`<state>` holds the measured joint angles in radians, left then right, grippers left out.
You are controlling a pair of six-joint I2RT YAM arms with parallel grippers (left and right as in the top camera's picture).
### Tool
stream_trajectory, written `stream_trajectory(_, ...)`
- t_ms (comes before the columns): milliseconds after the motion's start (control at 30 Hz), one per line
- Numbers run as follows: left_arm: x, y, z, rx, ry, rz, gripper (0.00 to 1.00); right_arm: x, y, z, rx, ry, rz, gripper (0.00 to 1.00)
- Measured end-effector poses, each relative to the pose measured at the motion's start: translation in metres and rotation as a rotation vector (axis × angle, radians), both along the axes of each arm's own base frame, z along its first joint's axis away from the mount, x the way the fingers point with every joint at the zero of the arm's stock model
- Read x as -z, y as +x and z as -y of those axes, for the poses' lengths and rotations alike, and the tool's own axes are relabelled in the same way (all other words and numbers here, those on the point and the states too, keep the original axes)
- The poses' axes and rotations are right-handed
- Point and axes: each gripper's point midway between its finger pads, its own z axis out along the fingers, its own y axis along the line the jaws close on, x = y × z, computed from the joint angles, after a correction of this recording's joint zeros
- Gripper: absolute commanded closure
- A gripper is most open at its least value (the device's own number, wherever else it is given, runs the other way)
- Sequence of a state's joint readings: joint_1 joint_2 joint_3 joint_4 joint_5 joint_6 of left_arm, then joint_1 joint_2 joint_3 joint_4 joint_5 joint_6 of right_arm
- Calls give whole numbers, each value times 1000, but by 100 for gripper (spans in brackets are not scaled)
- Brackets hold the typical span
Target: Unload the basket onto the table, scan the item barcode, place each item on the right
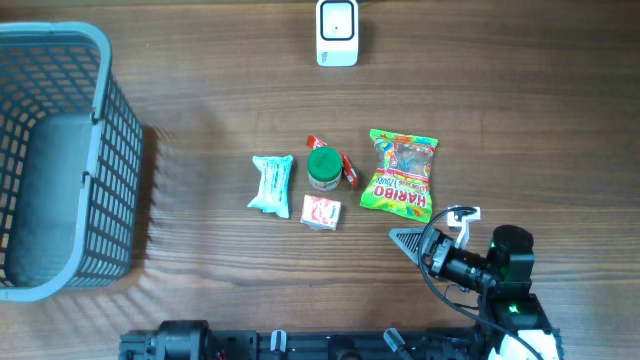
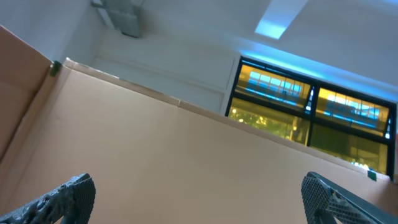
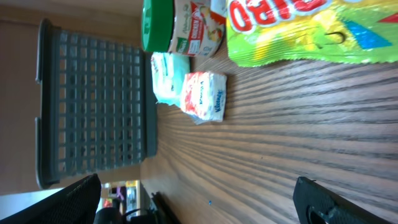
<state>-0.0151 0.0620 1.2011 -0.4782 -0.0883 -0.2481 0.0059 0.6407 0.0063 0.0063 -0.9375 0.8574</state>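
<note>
Nothing is scanned yet; items (image 1: 322,168) are left on the tabletop (image 1: 520,120), scanner (image 1: 337,32) untouched, left and right jaws spread wide.

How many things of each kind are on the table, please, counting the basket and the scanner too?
Sweet bags: 1, the Haribo bag
Jars: 1, the green-lidded jar
Small packets: 3, the pale blue packet, the red-and-white packet, the red wrapper partly behind the jar
Baskets: 1, the basket
Scanners: 1, the scanner
Total: 7
</note>
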Motion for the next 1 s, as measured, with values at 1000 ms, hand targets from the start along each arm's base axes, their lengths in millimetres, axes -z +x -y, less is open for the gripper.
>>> stream_trajectory(1000,44,47,-26,-99,-93,-94,0,-3,-6,-5,-47,19,13,0)
